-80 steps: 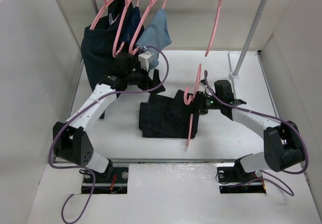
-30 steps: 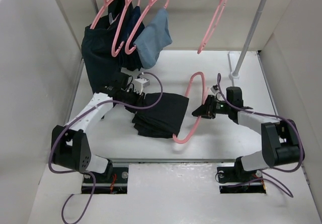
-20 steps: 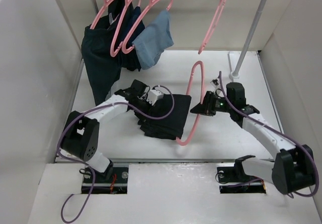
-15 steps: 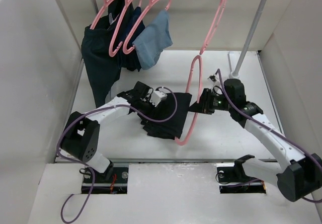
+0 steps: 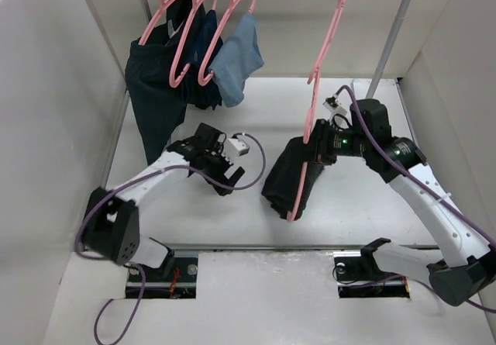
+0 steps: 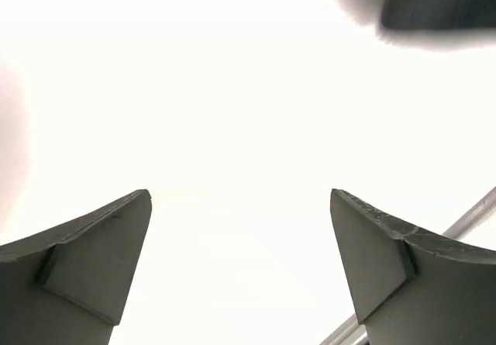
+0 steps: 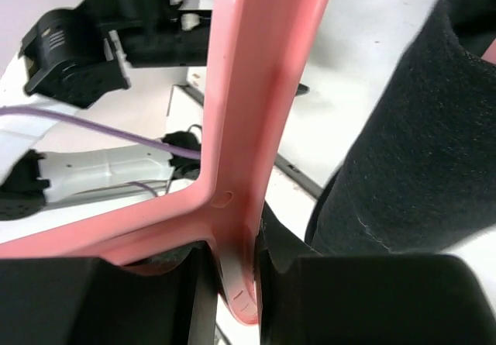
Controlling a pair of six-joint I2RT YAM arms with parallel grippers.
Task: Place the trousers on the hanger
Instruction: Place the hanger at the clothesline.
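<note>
The black trousers [image 5: 283,182] hang folded over the lower bar of a pink hanger [image 5: 297,198], lifted above the table at centre right. My right gripper [image 5: 320,148] is shut on that hanger; in the right wrist view the pink stem [image 7: 248,112] is pinched between the fingers of the gripper [image 7: 232,271], with the black trousers [image 7: 418,159] draped just to the right. My left gripper [image 5: 230,181] stands open over bare table to the left of the trousers. In its wrist view the gripper [image 6: 240,198] holds nothing, and dark fabric [image 6: 434,0] shows at the top right.
A rail at the back carries several pink hangers [image 5: 186,43], a dark navy-teal garment [image 5: 155,81] and a light blue cloth [image 5: 236,58]. One more pink hanger [image 5: 331,31] hangs just above the held one. The rail post [image 5: 387,43] stands at the back right. White walls close in on both sides.
My left gripper opened, let go of the trousers and drew back to the left. My right arm raised the hanger, lifting the trousers off the table.
</note>
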